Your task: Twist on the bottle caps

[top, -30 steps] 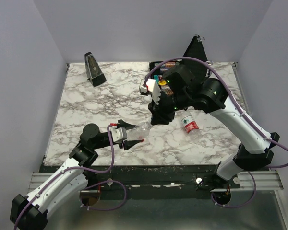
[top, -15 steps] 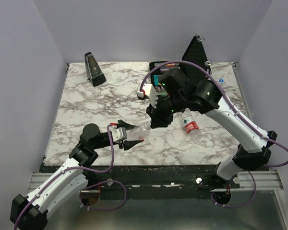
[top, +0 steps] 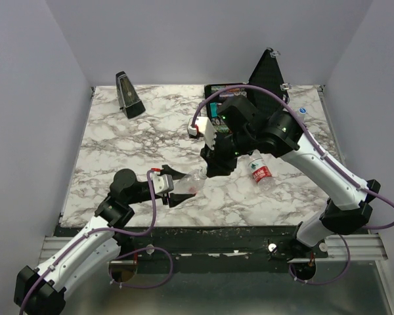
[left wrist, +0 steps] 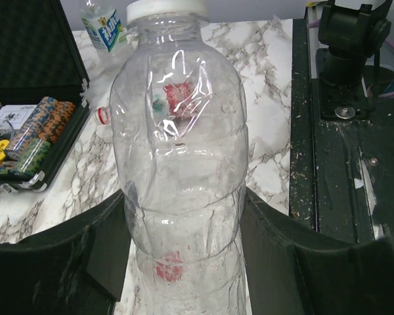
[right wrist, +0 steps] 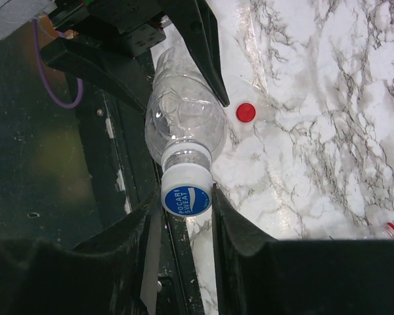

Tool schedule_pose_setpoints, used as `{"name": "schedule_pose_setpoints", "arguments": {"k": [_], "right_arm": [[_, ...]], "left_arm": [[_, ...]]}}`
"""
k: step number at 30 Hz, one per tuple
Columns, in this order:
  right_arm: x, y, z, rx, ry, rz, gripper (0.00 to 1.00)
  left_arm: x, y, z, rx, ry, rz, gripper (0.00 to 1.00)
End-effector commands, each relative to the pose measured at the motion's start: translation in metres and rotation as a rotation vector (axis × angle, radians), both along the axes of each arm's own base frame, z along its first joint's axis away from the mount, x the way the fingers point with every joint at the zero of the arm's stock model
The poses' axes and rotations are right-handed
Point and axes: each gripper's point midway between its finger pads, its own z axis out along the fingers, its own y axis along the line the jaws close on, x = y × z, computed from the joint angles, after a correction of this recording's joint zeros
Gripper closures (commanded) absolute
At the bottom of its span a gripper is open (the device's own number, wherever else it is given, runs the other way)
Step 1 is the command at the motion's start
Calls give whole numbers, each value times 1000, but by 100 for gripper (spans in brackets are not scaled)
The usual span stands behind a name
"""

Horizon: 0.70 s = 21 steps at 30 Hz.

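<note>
Right arm [top: 315, 157]: swung in from the right edge of the worktop [top: 118, 151], elbow drawn leftward.
Right gripper [right wrist: 182, 194], blue cap [right wrist: 187, 201] between its fingers: shifted slightly near-left, closer to the clear bottle [right wrist: 184, 125].
Standing bottle with a blue-and-white top [top: 303, 111] by the right edge: uncovered, previously under the elbow.
</note>
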Motion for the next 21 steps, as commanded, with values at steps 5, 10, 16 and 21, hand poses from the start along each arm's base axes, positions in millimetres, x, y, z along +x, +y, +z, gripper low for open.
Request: {"name": "schedule_pose_setpoints", "arguments": {"k": [5,10,16,21], "right_arm": [[-12,4,-11,-5,22,86,83],[-17,0,-16,-18,17,144,83],[-25,-4,-22,-35,-7,231,83],[-27,-6,-26,-38,-42,280,81]], "left_arm": [[-13,-6,37,-94,-128,-94,65],[-16,-8,38,-98,-131,-117,65],[-22,-12,45,-123,-118,-169,65],[-30,-18,53,-141,-108,-248,65]]}}
